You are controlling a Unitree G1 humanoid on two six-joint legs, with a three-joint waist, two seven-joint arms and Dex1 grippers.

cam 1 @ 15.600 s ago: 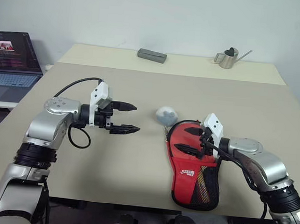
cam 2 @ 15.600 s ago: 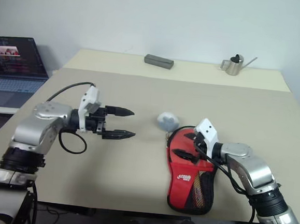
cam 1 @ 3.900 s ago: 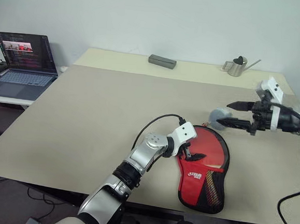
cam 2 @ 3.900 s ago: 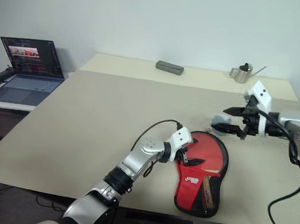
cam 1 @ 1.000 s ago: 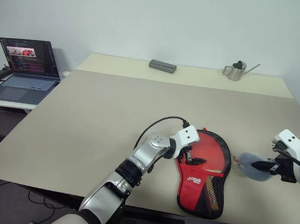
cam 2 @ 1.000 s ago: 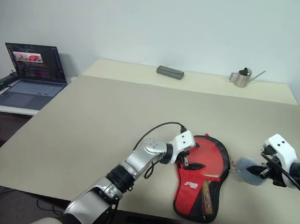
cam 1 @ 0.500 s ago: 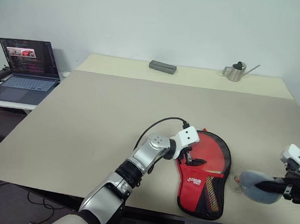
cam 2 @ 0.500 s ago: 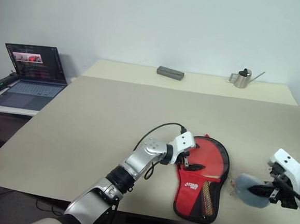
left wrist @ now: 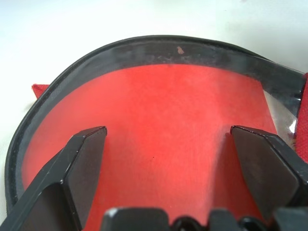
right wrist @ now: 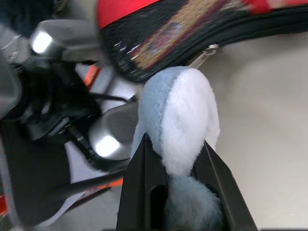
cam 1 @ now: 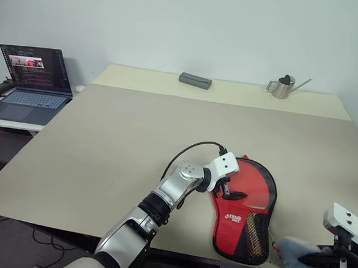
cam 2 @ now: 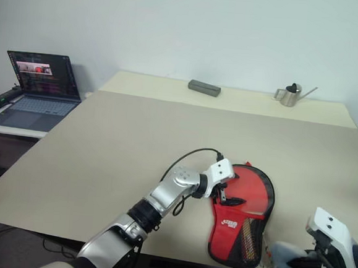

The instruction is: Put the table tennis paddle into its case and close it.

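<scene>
The case lies flat on the table, red windowed side up, with its black mesh end toward the front edge. The paddle's red blade shows through the clear window, and its striped handle shows through the mesh. My left gripper rests open over the round part of the case, both fingers over the window. At the front right edge of the table, my right gripper is shut on a pale blue and white fluffy pad, just beside the case's mesh end.
A laptop stands on a side desk at the far left. A grey box and a small metal watering can sit on the far table. The beige table stretches bare to the left of the case.
My right gripper has carried the fluffy pad back toward the table's front edge, lower in the view. The left gripper and the case have stayed put.
</scene>
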